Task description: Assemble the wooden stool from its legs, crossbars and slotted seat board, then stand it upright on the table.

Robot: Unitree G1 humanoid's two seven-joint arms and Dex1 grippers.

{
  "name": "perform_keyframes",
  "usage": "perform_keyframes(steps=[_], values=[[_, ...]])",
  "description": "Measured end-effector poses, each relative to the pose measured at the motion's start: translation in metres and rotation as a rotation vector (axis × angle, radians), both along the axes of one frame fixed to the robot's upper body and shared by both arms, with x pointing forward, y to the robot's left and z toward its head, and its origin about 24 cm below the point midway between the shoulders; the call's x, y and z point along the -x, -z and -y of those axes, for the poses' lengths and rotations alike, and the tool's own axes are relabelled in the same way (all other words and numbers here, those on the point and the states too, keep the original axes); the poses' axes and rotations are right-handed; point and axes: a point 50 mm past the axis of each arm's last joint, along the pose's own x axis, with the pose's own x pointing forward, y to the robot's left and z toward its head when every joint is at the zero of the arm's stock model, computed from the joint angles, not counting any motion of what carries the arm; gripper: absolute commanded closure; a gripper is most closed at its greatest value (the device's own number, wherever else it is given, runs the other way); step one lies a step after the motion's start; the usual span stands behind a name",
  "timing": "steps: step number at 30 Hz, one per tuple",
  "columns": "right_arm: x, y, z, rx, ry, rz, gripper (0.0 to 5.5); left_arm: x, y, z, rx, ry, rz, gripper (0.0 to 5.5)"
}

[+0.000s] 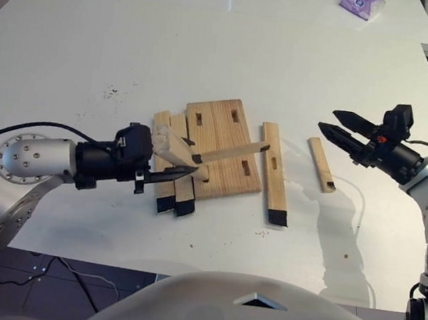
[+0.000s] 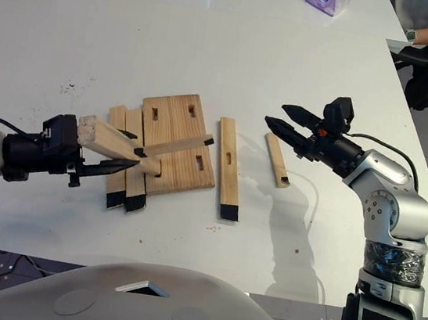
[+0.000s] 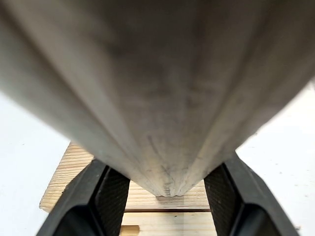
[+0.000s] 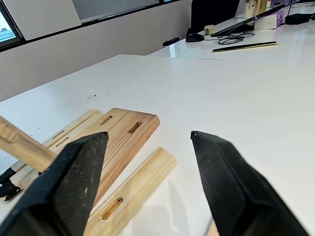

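Left tool point(image 1: 188, 164) shut tight on a leg point(image 1: 170, 145), which tilts down toward the seat board point(image 1: 226, 130).
The leg's long axis runs from centre-left of the frame down and to the right. Its lower end is over the near left part of the board, close to a slot; I cannot tell whether it touches the wood. A thin crossbar point(image 1: 235, 152) juts from the leg rightward above the board. The board lies flat at frame centre on the worktop point(image 1: 212, 57), with two more legs point(image 1: 164, 194) by its left edge, a slotted leg point(image 1: 274, 168) just beside its right edge and a short crossbar point(image 1: 322, 165) farther right. At frame right the right tool point(image 1: 328, 120) hovers with its fingers spread wide and empty, pointing left. It is the nearer arm to the short crossbar and slotted leg, which lie below and left of it.
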Motion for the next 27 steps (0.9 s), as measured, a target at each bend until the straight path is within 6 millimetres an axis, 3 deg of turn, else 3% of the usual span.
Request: perform_keyframes(steps=[12, 27], values=[[-0.003, 0.003, -0.004, 0.024, -0.012, -0.010, 2.41, -0.027, 0.001, -0.008, 0.010, 0.166, 0.011, 3.38], [-0.009, 0.011, -0.006, 0.029, -0.021, -0.054, 2.41, -0.057, 0.001, -0.003, 0.011, 0.314, 0.074, 3.38]])
